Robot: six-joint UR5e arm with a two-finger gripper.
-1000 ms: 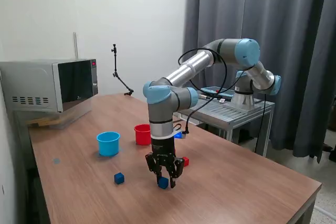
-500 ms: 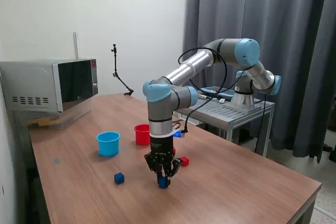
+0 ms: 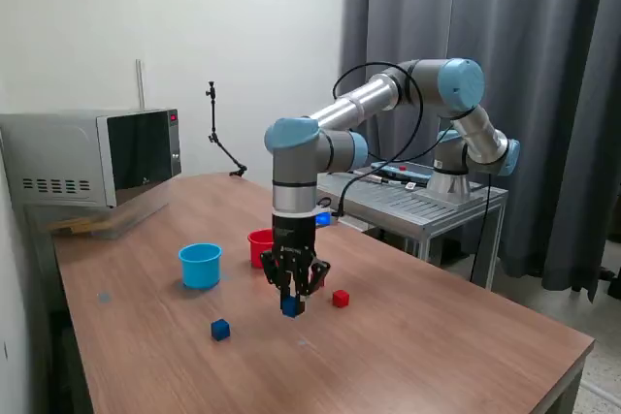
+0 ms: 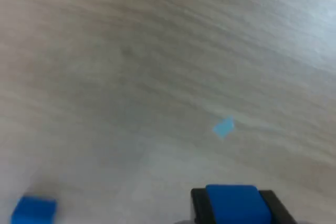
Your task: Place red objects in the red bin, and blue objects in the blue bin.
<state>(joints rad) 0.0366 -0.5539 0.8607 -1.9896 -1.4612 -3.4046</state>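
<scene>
1. gripper (image 3: 290,303) hangs above the table (image 3: 437,336), pointing straight down, fingers clamped on a dark blue cube (image 3: 289,307); cube is off the wood, clear gap under it in the exterior view.
2. wrist view: same held cube (image 4: 232,203) sits between two black fingers (image 4: 198,203), blurry wood grain beyond it.
3. 2nd dark blue cube (image 3: 220,330) lies on the table, to the exterior view's left of the gripper & nearer the cam, apart from it. wrist view shows it too (image 4: 34,209), off to one side of the held one.
4. small red cube (image 3: 340,299) on the table, near the gripper on the exterior view's right, not touching.
5. red cup (image 3: 260,247) stands upright just behind the gripper, partly hidden by the wrist; can't tell what's inside.
6. light blue cup (image 3: 200,265) upright, further to the exterior view's left of the gripper, beside the red cup w/ a gap between.
7. small pale blue fleck (image 4: 223,127) on the wood under the gripper.
8. microwave (image 3: 92,156) far to the exterior view's left, at the table's back edge.
</scene>
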